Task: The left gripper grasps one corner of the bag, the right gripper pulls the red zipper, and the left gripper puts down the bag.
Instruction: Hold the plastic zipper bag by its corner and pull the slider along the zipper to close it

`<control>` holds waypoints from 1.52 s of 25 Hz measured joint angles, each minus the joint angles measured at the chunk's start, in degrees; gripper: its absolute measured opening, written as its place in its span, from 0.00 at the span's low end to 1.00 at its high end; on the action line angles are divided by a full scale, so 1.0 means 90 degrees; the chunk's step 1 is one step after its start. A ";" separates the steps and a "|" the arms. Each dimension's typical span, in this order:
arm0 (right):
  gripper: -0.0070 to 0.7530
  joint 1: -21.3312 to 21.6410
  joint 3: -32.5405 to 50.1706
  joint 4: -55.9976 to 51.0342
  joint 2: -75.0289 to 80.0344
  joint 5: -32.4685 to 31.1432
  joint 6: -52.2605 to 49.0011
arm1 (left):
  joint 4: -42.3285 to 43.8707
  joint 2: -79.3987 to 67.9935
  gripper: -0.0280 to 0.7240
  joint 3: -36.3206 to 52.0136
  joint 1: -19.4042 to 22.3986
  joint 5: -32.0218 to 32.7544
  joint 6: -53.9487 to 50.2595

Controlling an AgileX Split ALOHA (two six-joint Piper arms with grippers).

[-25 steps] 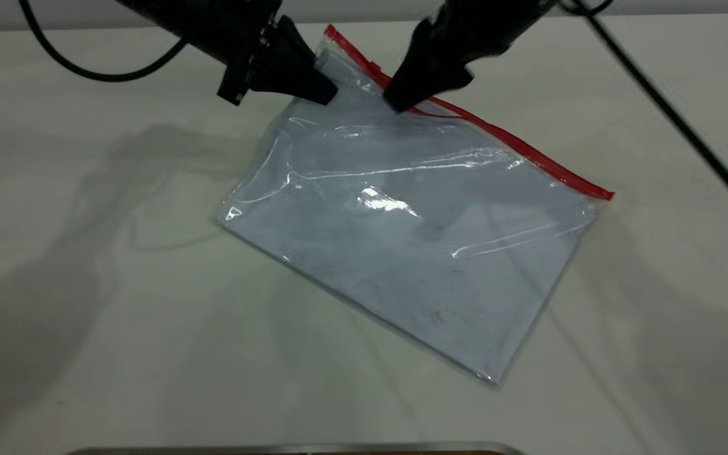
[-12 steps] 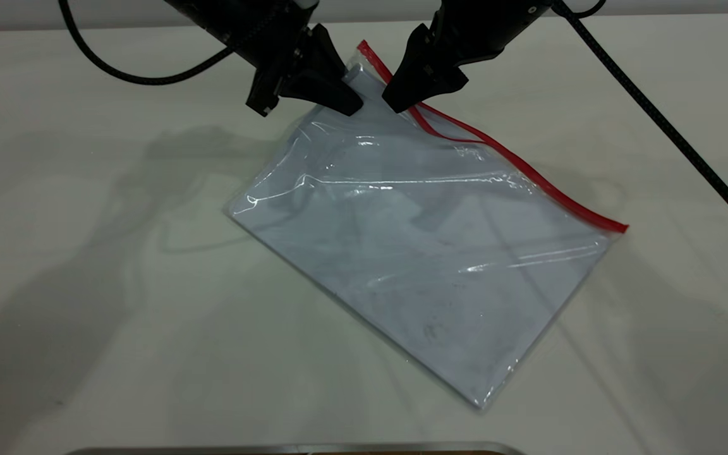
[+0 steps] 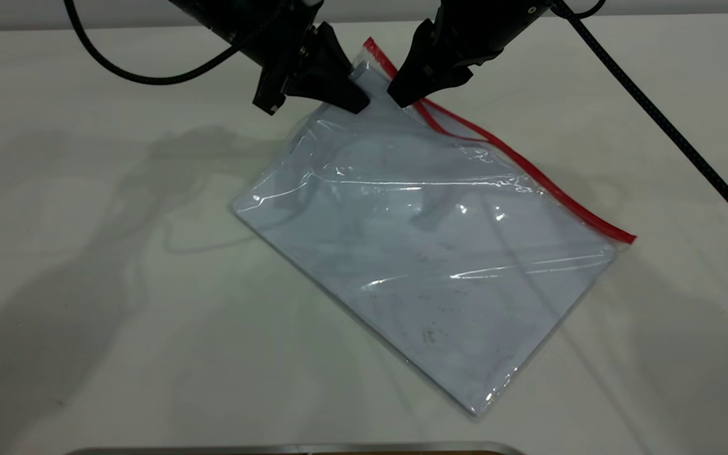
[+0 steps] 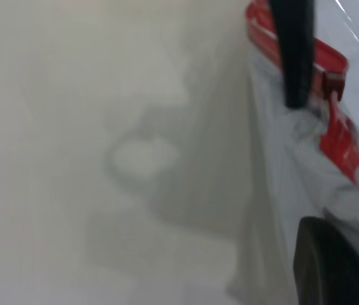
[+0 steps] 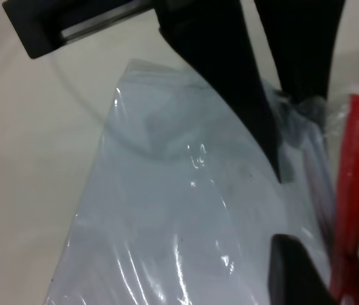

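Observation:
The bag (image 3: 427, 253), a clear pouch with white sheets inside, lies slanted on the table with its far left end lifted. My left gripper (image 3: 359, 102) is shut on the corner of the bag (image 3: 363, 68) at the end of the red strip. My right gripper (image 3: 400, 100) is closing on the red zipper (image 3: 547, 186) right beside it. In the right wrist view the red strip (image 5: 357, 159) runs between my right fingertips (image 5: 293, 273). Just past the right gripper the strip splits into two lines. The left wrist view shows the small red slider tab (image 4: 333, 82).
A black cable (image 3: 673, 133) runs across the table at the right, and another loops at the far left (image 3: 136, 76). A metal edge (image 3: 294, 448) shows at the near side. The white table (image 3: 86, 316) surrounds the bag.
The left gripper has moved right with the held corner, and the whole bag has slid right and nearer. The red strip has parted into two lines just past the right gripper.

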State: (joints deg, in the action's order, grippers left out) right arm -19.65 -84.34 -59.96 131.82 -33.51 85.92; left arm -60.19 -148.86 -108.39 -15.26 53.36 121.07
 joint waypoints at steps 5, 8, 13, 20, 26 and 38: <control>0.18 0.0022 -0.0007 0.0019 0.0000 0.0033 0.0007 | -0.0149 -0.0036 0.11 0.0000 0.0000 0.0006 0.0000; 0.13 0.0022 -0.0007 0.0019 0.0000 0.0054 0.0007 | -0.0156 -0.0036 0.11 0.0000 0.0000 0.0006 0.0002; 0.07 0.0022 -0.0007 0.0026 0.0000 0.0065 0.0007 | -0.0162 -0.0036 0.11 0.0000 0.0000 0.0006 0.0007; 0.05 0.0022 -0.0007 0.0139 0.0000 0.0065 -0.0018 | -0.0187 -0.0036 0.11 0.0000 0.0000 0.0006 0.0002; 0.05 0.0022 -0.0081 0.1229 -0.0018 0.0051 -0.0924 | -0.0534 -0.0091 0.11 0.0000 0.0041 0.0066 0.0007; 0.05 0.0262 -0.0112 0.2417 0.0003 -0.0100 -0.2329 | -0.0918 -0.0105 0.11 -0.0065 0.0280 0.0375 0.0007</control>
State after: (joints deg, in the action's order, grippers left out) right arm -17.28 -85.34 -38.20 131.85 -34.41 64.96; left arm -68.45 -149.80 -108.98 -12.74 56.73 121.13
